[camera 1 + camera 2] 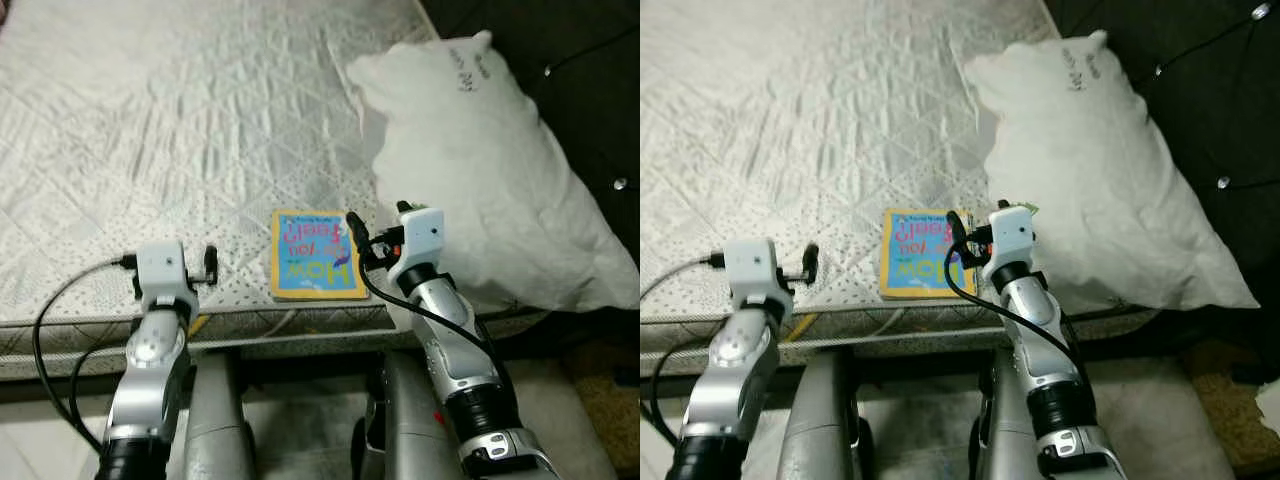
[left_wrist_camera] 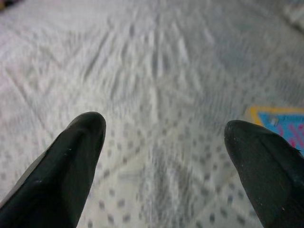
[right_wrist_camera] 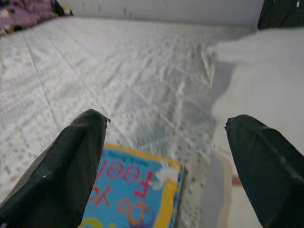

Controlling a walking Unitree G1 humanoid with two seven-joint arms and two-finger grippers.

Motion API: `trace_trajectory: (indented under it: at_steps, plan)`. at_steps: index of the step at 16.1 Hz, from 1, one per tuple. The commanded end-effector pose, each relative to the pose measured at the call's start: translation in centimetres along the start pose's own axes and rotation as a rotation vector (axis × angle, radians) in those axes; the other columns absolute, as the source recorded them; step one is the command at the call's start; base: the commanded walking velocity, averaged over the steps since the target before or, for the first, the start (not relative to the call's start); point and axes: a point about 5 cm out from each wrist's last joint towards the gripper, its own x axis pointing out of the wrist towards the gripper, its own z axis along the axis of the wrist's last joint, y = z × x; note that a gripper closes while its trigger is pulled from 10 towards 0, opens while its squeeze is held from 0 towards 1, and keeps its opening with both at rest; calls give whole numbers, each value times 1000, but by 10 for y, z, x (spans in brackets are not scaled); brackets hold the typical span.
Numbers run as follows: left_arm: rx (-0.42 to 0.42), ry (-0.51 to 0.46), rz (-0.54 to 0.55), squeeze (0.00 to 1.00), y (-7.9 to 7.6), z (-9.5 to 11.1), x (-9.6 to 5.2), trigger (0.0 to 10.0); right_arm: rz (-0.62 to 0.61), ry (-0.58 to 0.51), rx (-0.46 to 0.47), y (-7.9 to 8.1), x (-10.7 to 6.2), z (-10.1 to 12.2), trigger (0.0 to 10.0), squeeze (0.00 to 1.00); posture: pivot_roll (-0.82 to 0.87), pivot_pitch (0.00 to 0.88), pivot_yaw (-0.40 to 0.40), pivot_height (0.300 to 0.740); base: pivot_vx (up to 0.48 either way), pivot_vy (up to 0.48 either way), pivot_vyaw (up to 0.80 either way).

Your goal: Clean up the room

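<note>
Bare quilted white mattress (image 1: 180,130) fills the scene, near edge running across in front of the robot; dark headboard (image 1: 590,90) at the far right. A white pillow (image 1: 490,170) lies on the mattress's right side, with small dark writing on its upper end, unreadable.

A children's book (image 1: 314,254), blue cover with yellow border, lies flat near the mattress's front edge, just left of the pillow. Title is upside down from the head camera; "How", "You", "Feel" are legible, the rest is partly covered by the right arm.

Right gripper (image 3: 166,142) hovers just over the book's right edge, jaws spread wide and holding nothing; in the right wrist view the book sits low between the two fingers (image 3: 71,166), nearer one of them, its lower part cut off by the frame.

Left gripper (image 2: 164,142) is over bare mattress left of the book, apart from it, jaws also wide and empty. Left wrist view is blurred; only a corner of the book shows by one finger.
</note>
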Motion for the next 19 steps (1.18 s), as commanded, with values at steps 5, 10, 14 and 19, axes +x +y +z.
trace_trajectory:
  at_steps: [5, 10, 14, 19]
  plan:
    - [15, -132, 29, 0, -4, 26, 10, 10000, -34, -67, 46, -9, 12, 10, 10000, 0, 75, 2, -3, 576, 0, 0, 0]
    - [14, -130, 31, 0, -5, 26, 13, 10000, -41, -80, 49, -10, 16, 13, 10000, 0, 69, 0, 7, 603, 0, 0, 0]
    - [19, -173, 37, 0, -9, 35, 21, 10000, -79, -105, 54, -17, 18, 17, 10000, 0, 69, 0, 16, 634, 0, 0, 0]
    - [34, -170, 48, 0, -6, 34, 20, 10000, -89, -122, 64, -14, 19, 19, 10000, 0, 69, 7, 27, 687, 0, 0, 0]
